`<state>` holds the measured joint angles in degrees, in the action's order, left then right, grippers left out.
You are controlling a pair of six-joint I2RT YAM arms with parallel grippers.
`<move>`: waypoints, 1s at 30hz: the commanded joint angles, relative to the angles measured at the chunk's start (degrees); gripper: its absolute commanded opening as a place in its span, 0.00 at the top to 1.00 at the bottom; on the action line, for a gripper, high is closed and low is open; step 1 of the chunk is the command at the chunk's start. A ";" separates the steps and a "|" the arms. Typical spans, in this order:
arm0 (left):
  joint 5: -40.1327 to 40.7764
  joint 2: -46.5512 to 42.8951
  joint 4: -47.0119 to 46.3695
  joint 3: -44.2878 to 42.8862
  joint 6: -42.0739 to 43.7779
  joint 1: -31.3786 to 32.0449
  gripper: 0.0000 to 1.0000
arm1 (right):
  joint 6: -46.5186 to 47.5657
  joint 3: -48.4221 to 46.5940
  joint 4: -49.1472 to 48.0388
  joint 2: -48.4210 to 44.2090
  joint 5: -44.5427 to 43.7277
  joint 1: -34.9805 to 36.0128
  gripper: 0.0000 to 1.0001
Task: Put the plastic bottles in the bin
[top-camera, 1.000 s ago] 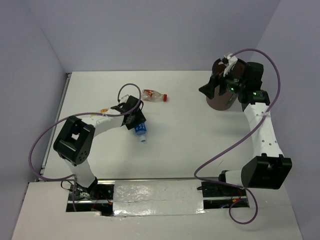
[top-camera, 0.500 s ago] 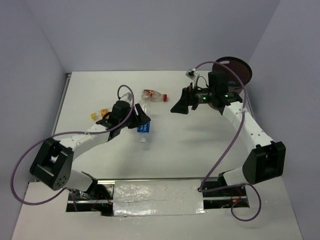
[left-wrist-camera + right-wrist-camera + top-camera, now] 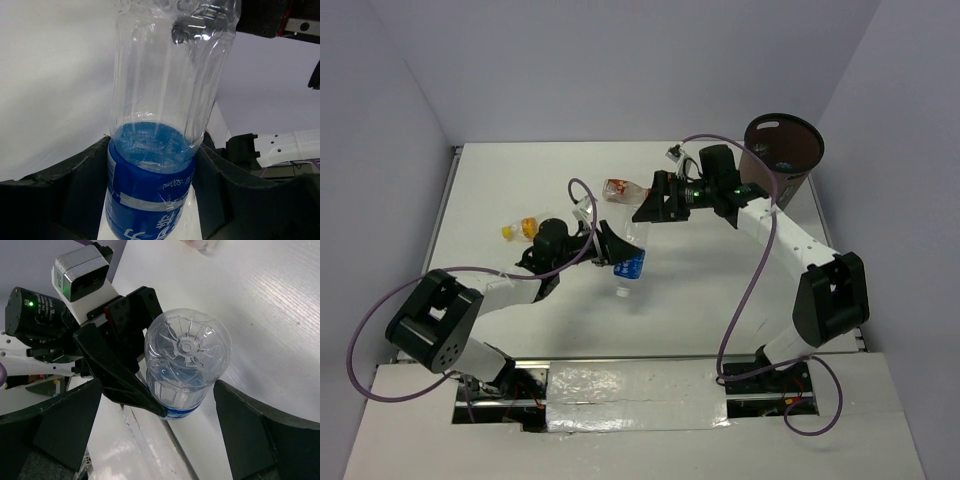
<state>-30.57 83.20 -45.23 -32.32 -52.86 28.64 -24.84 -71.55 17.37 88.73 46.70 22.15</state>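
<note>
A clear plastic bottle (image 3: 167, 90) is gripped by the left hand (image 3: 152, 160), clamped at its blue label (image 3: 145, 200) between two black fingers (image 3: 75, 185). Its bare, ribbed body is seen leaning slightly rightward against the white bench (image 3: 50, 75). Black and white parts of the other arm (image 3: 290, 145) are seen at the right edge.

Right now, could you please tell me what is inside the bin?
Inside the bin, a small blue patch shows, perhaps a bottle label; the rest is too dark to tell.

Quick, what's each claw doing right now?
Left gripper: shut on the blue-label bottle.
Right gripper: open, holding nothing.
</note>
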 commanded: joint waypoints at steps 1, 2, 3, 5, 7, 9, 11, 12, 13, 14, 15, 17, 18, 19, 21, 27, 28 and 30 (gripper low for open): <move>-4.77 0.21 -12.34 -0.81 -2.42 0.36 0.65 | -2.49 0.53 -3.92 -1.80 -1.17 0.96 0.00; -4.85 0.21 -11.99 -1.08 -2.07 0.45 0.65 | -2.49 0.53 -4.09 -1.54 -1.34 1.05 0.00; -4.94 0.21 -11.64 -1.26 -1.64 0.71 0.65 | -2.41 0.27 -3.92 -1.45 -1.52 1.23 0.00; -5.03 0.38 -11.89 -1.43 -1.63 0.89 0.65 | -1.62 -0.69 -2.78 -0.58 -2.40 1.49 0.00; -5.29 0.91 -12.86 -1.52 -2.07 0.97 0.65 | -1.35 -1.22 -1.99 0.21 -2.49 2.02 0.00; -5.64 1.35 -13.30 -1.87 -2.51 1.24 0.65 | -0.91 -1.66 -2.16 1.09 -2.93 2.37 0.00; -5.73 1.79 -13.04 -2.31 -2.51 1.50 0.65 | -0.47 -2.36 -2.25 2.32 -3.80 2.98 0.00; -5.56 1.88 -12.43 -2.49 -2.25 1.76 0.65 | -0.30 -2.72 -2.16 2.85 -3.98 3.16 0.01; -5.30 1.79 -11.90 -2.84 -2.07 1.77 0.65 | -0.21 -2.98 -1.90 3.29 -3.90 3.33 0.06; -4.86 1.70 -11.11 -3.01 -1.72 1.85 0.64 | 0.05 -3.77 -1.55 4.08 -3.55 3.42 0.10; -4.50 1.53 -9.10 -3.19 -1.11 1.94 0.63 | 0.32 -3.95 -1.37 4.35 -3.28 3.60 0.14; -3.19 0.56 -6.37 -4.07 -0.14 1.94 0.61 | 1.19 -4.12 -1.11 4.35 -3.10 3.60 0.25; -2.84 0.21 -2.27 -4.51 0.99 1.94 0.60 | 1.63 -4.13 -1.02 4.26 -3.28 3.51 0.29; -2.22 -0.49 0.29 -5.99 1.70 1.94 0.57 | 2.07 -4.21 -0.76 3.91 -3.37 3.60 0.36; -0.20 -1.28 5.93 -7.14 4.08 1.94 0.32 | 3.39 -4.48 -0.14 3.65 -3.37 3.51 0.45; 6.29 -6.46 13.31 -8.37 8.91 1.94 0.01 | 10.58 -8.16 3.62 2.33 -5.56 3.34 0.70; 7.27 -8.04 14.81 -8.64 9.70 1.94 0.00 | 15.82 -9.39 5.12 2.24 -7.13 3.42 0.70; 10.68 -9.97 18.94 -9.08 11.90 1.85 0.01 | 22.61 -15.00 10.48 2.33 -8.98 2.90 0.72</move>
<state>-25.47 76.84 -31.24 -38.87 -45.93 30.55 -13.80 -78.78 23.14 93.30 40.71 25.26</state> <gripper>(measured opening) 0.994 0.698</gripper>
